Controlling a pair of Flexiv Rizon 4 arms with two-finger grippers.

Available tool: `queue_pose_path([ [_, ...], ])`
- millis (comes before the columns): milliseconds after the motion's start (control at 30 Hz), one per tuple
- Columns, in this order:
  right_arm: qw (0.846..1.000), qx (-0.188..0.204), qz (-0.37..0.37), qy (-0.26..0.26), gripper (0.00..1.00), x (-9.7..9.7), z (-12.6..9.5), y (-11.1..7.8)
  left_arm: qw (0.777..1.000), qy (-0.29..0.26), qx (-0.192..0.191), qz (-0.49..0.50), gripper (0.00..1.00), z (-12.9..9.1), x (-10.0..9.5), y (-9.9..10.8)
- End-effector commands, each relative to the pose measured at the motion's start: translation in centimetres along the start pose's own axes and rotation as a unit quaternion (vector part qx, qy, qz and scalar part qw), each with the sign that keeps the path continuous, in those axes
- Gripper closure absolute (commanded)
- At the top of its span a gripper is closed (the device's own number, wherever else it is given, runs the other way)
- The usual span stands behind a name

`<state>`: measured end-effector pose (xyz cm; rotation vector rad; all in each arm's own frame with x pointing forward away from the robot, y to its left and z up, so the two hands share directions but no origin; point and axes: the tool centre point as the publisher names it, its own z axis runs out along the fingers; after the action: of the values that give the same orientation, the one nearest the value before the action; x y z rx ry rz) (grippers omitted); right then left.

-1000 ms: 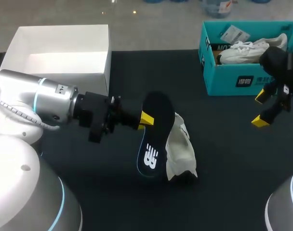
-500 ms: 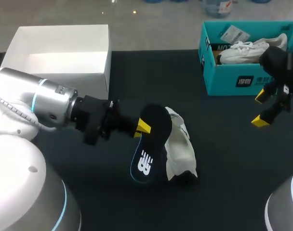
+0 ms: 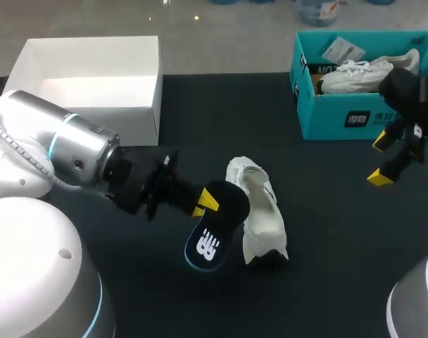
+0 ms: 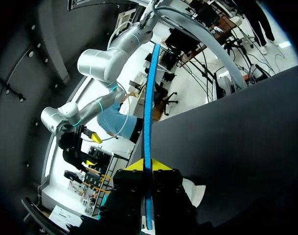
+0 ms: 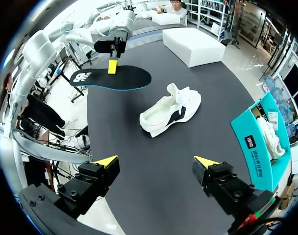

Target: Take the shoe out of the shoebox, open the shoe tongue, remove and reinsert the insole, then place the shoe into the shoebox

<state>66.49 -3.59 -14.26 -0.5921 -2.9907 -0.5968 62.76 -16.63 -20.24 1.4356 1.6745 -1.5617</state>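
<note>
Overhead head view, wrists sharing insole (image 3: 215,227)

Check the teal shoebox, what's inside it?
Inside the teal shoebox: a white laced shoe and a paper slip behind it. The box's front wall covers the shoe's underside and the floor; my right arm hides the far right end.

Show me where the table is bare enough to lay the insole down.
Bare table lies between the white shoe and the right gripper, and between the white box and the teal shoebox. It is crowded beside the shoe, where the left gripper holds the insole.
</note>
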Motion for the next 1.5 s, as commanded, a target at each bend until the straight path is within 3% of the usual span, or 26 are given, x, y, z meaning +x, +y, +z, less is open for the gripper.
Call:
queue_pose_path([
  [33,1.0,0.002,0.0,0.002,0.0,-0.2,0.0,0.2,1.0,0.0,0.01,-0.013,1.0,1.1,0.8,-0.1],
  [267,1.0,0.002,0.0,0.002,0.0,-0.2,0.0,0.2,0.999,0.007,0.023,-0.047,1.0,2.8,2.2,-0.2],
  [733,1.0,0.002,0.0,0.002,0.0,-0.2,0.0,0.2,0.997,0.007,0.011,-0.079,1.0,5.6,2.7,2.9],
  [1067,1.0,0.002,0.0,0.002,0.0,-0.2,0.0,0.2,0.996,0.007,-0.016,-0.086,1.0,5.9,2.9,5.0],
  [1500,1.0,0.002,0.0,0.002,0.0,-0.2,0.0,0.2,0.995,0.014,-0.028,-0.094,1.0,5.8,3.5,5.7],
])
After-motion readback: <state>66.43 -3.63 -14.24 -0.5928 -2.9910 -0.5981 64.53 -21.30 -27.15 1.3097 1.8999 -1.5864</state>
